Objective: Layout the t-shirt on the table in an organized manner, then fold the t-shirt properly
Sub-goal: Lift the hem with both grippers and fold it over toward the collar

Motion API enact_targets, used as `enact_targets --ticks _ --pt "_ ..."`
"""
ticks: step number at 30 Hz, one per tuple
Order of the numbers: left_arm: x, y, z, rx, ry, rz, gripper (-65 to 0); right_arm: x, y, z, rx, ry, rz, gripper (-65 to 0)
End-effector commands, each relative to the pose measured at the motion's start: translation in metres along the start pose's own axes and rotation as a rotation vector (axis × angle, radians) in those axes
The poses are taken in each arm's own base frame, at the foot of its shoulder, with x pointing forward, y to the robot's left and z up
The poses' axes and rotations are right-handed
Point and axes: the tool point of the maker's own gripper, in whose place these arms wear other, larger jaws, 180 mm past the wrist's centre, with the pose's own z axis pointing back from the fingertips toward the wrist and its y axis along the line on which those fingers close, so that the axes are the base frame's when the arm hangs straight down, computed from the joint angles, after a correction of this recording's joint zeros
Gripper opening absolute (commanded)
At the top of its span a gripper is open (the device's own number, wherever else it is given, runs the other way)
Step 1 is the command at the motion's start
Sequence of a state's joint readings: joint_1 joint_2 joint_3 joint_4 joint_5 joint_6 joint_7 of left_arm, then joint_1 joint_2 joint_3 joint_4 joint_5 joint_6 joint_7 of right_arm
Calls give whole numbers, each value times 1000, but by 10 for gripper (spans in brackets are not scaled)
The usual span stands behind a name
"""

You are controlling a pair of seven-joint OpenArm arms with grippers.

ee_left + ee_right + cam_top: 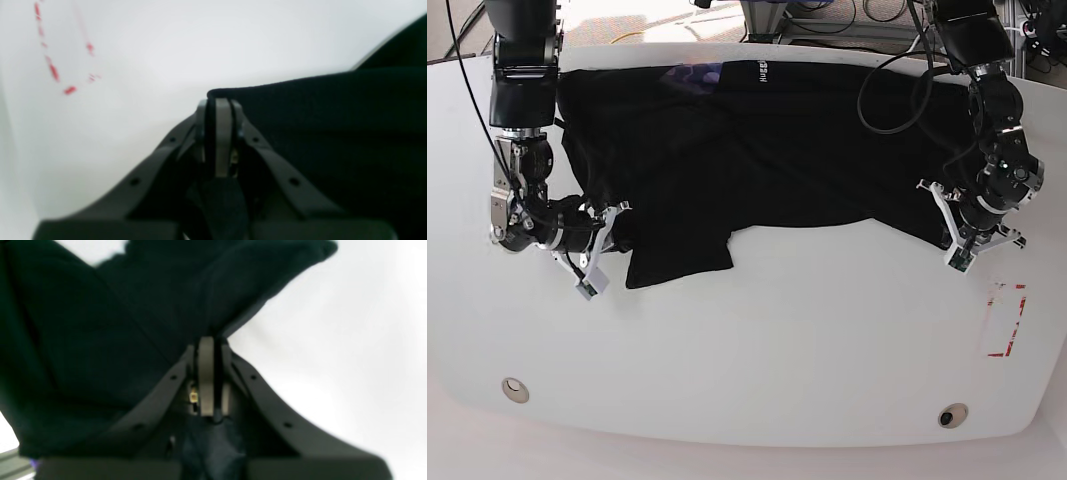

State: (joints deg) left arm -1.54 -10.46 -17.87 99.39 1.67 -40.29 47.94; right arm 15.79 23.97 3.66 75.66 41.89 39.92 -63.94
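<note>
T-shirt [757,150] spread across far half of table [757,350], black, printed lettering at 12 o'clock, one sleeve flap hanging toward 7 o'clock. My left pincer [220,103] clamped on shirt's edge at 3 o'clock. My right pincer [210,341] clamped on bunched cloth at 9 o'clock. Red tape rectangle [1005,320] at 4 o'clock, apart from shirt.
</note>
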Motion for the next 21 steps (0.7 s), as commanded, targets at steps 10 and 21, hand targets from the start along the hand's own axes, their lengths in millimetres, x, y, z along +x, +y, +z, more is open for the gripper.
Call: enact_targets --ticks 10,21 --pt "16 5 15 34 -62 -28 -650 7 -9 56 -133 -8 55 -650" --pt "-12 18 22 70 -14 26 -650 -25 12 65 -149 62 104 -650"
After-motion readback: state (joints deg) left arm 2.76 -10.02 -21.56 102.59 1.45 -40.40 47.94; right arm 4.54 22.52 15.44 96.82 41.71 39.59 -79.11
